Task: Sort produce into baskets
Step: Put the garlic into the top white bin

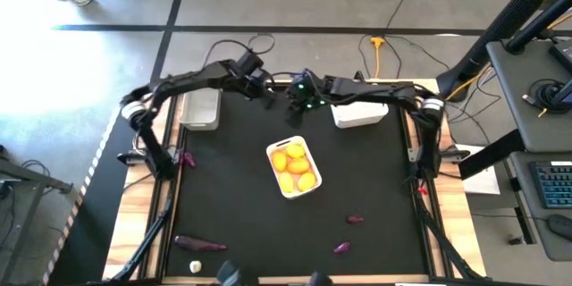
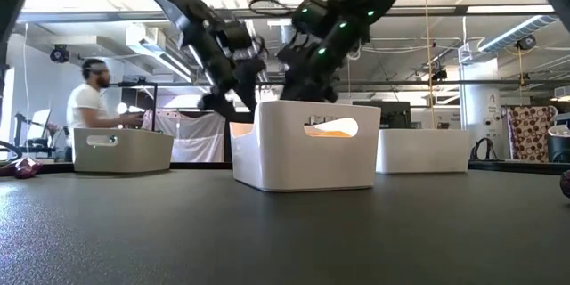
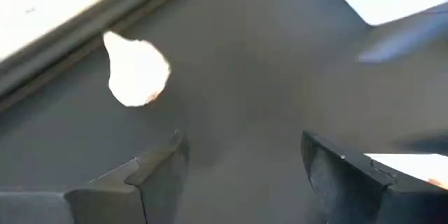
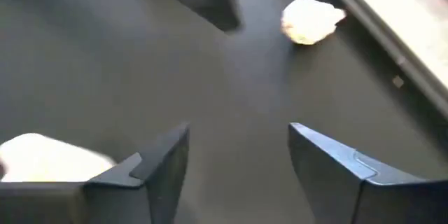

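Left end effector (image 1: 271, 96) hangs spread and empty near the far edge of the tabletop (image 1: 232, 206), its fingers (image 3: 150, 175) parted over bare mat with a white garlic bulb (image 3: 135, 70) lying loose just ahead of them. Close beside it, the right end effector (image 1: 299, 105) hovers likewise spread and holding nothing, the same bulb showing ahead of it in the right wrist view. At the far left sits the grey basket (image 1: 200, 108); at centre a white basket (image 1: 294, 169) holds yellow and orange fruits (image 1: 296, 166); toward the far right stands a second white basket (image 1: 360, 113). Still unsorted: a purple piece (image 1: 186, 158) at the left edge, a long purple vegetable (image 1: 200, 244) and another white bulb (image 1: 195, 267) near the near-left corner, and two small purple pieces (image 1: 355, 220) near the near edge, right of centre.

The chief risk, judging by how things stand, is a clash: both arms converge on one small patch between the baskets, and either reaching for the bulb could strike the other. A rounded bulb may also roll off toward the far edge if nudged by one finger. Open room lies across the near half of the tabletop; the far strip is crowded by baskets and arms.
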Tool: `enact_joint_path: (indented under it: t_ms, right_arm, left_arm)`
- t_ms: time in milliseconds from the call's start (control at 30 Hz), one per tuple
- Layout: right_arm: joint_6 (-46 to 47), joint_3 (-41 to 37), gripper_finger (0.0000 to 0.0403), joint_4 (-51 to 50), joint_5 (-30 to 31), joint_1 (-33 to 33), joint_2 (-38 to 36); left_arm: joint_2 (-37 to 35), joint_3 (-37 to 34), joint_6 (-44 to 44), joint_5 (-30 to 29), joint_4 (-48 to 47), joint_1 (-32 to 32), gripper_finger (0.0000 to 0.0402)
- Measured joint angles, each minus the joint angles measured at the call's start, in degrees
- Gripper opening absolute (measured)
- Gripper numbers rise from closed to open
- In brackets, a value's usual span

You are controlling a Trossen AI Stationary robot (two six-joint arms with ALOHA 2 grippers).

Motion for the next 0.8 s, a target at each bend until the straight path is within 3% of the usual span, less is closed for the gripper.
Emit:
enact_joint_path:
  t_ms: [167, 300, 600, 800]
  right_arm:
    - [-3.4, 7.3, 0.0280, 1.2, 6.6, 0.0, 8.2]
    - [-2.6, 15.0, 0.0300, 0.8, 6.8, -0.2, 14.9]
    - [1.7, 36.7, 0.0297, -6.3, 7.1, -0.5, 28.6]
    - [5.5, 48.2, 0.0279, -13.2, 20.1, -1.0, 35.5]
  left_arm:
    - [-8.0, -0.9, -0.2, -5.5, -5.3, 0.0, 0.0255]
    - [-14.7, -0.9, -0.5, -12.4, -9.5, 0.0, 0.0255]
    - [-25.9, -1.0, -2.9, -23.1, -11.7, 0.1, 0.0255]
    - [-28.1, -1.1, -3.0, -27.9, -12.6, 0.1, 0.0255]
